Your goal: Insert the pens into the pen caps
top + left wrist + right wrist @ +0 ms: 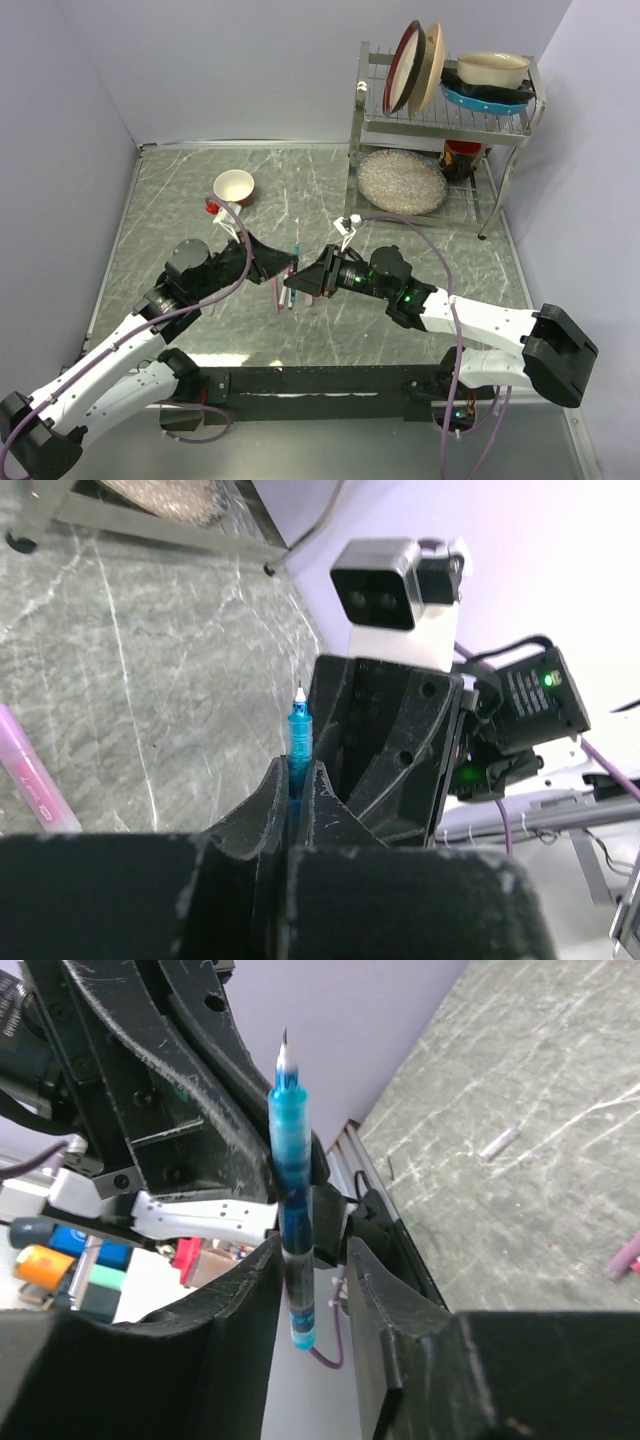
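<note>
Above the middle of the desk (170, 200), a blue pen (288, 1130) with its fine tip bare is clenched in the jaws of the left gripper (296, 780). The jaws of the right gripper (312, 1255) are parted around its other end, with a gap left on one side. Under the grippers a pink pen (277, 291) is seen lying on the desk, and another pen (297, 244) just beyond. Farther back, a white bowl (233, 186) stands well apart from a dish rack (420, 125).
</note>
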You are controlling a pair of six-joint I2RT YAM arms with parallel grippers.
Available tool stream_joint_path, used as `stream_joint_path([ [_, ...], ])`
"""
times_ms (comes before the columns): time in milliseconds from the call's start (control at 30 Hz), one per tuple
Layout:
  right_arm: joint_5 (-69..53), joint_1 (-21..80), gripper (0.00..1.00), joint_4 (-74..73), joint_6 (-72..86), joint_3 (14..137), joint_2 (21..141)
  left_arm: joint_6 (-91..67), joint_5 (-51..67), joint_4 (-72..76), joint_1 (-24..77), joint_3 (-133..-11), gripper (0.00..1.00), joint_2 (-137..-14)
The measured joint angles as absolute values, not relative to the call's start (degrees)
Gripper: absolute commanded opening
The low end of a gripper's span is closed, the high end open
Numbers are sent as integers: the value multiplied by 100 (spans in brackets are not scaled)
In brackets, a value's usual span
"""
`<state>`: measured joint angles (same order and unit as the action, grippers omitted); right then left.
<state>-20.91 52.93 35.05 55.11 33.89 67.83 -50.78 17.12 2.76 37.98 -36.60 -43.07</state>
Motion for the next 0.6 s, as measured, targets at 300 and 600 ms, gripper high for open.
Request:
stream_joint_path([
  [300,-2132,5330,0,4254,5940,3212,6932,-5229,1400,377,3798,-3597,1,-4136],
  [600,-1940,5376,0,4775,6200,2838,6917,-5566,810,-49,3828,-3607,53,-4038],
])
